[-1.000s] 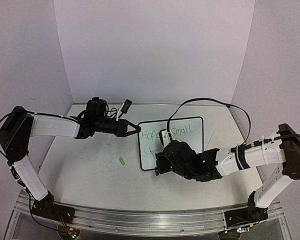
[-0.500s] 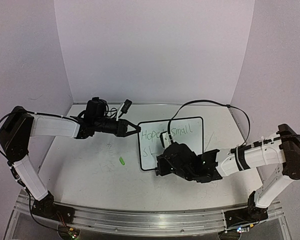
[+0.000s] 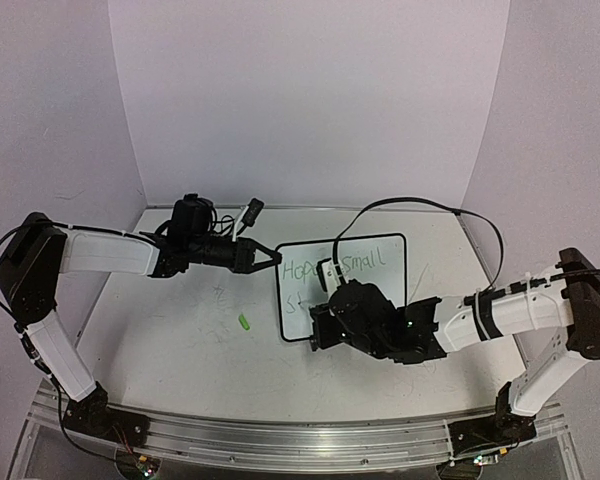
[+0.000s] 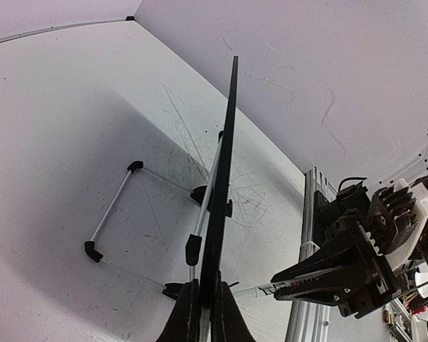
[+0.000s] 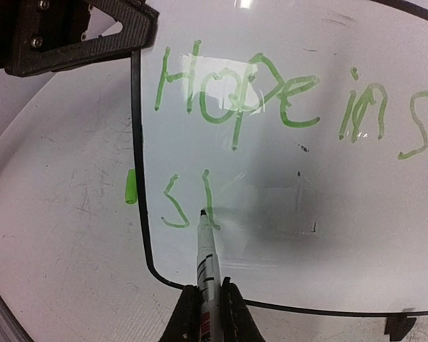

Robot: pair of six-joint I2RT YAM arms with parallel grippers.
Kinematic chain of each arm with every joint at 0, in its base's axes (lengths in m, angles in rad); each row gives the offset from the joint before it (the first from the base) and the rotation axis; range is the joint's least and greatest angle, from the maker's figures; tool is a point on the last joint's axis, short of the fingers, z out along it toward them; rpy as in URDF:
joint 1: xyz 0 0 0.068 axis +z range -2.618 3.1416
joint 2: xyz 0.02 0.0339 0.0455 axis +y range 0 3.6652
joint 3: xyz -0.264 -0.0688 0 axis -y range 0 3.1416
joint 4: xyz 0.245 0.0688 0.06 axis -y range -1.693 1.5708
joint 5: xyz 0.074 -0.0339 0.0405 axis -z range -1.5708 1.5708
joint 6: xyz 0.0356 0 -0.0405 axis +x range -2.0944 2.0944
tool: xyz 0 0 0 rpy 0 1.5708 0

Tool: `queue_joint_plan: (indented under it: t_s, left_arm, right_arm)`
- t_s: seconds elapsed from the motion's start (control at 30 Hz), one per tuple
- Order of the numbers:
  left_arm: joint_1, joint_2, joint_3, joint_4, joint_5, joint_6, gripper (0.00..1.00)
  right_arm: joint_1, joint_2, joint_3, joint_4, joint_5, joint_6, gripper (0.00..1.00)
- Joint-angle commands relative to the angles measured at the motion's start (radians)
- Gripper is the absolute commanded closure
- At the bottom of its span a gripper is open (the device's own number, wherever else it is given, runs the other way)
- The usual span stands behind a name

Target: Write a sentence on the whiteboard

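1. The whiteboard point(image 3: 385, 285) stands near the middle of the counter point(image 3: 180, 330), propped on its wire stand point(image 4: 114, 214) with its face toward the arms.
2. The left claw point(image 4: 203, 299) is pressed together on the board's left edge and pinches the thin black frame. We judge this grip is there to steady the board against the push of the pen.
3. The right claw point(image 5: 208, 296) is pinched on a marker point(image 5: 205, 263), tip pointing up at the board face. The low grip leaves the tip free and in plain sight of the wrist camera.
4. The sentence point(image 5: 232, 107) reads "Hope in s…" on the upper line in green. The lower line has only "s" and a tall stroke, with the tip at that stroke's foot. We judge the writing is partway through the last word.
5. A small green piece point(image 3: 244, 322), possibly the marker's cap, lies on the counter just left of the board.
6. Hard to make out:
   - From above, the right wrist covers the lower line.
   - The wrist view cuts off the upper line at the right.
   - Glare washes over "Hope".
   - The left wrist view shows the board edge-on, so no lettering.
   - We cannot tell whether the tip touches the surface.
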Motion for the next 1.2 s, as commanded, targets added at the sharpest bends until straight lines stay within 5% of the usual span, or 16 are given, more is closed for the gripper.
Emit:
queue_joint_plan:
  t_s: [0.0,0.77,1.17]
  left_arm:
    - [0.004,-0.055,0.002,0.036,0.007,0.003,1.0]
    - [0.004,-0.053,0.005,0.034,0.007,0.003,1.0]
    - [0.004,-0.053,0.004,0.034,0.006,0.003,1.0]
  right_arm:
    - [0.005,-0.003,0.034,0.048,0.0,-0.022,1.0]
    - [0.002,-0.015,0.023,-0.064,0.137,0.058,1.0]
    - [-0.002,-0.04,-0.015,0.005,0.037,0.022,1.0]
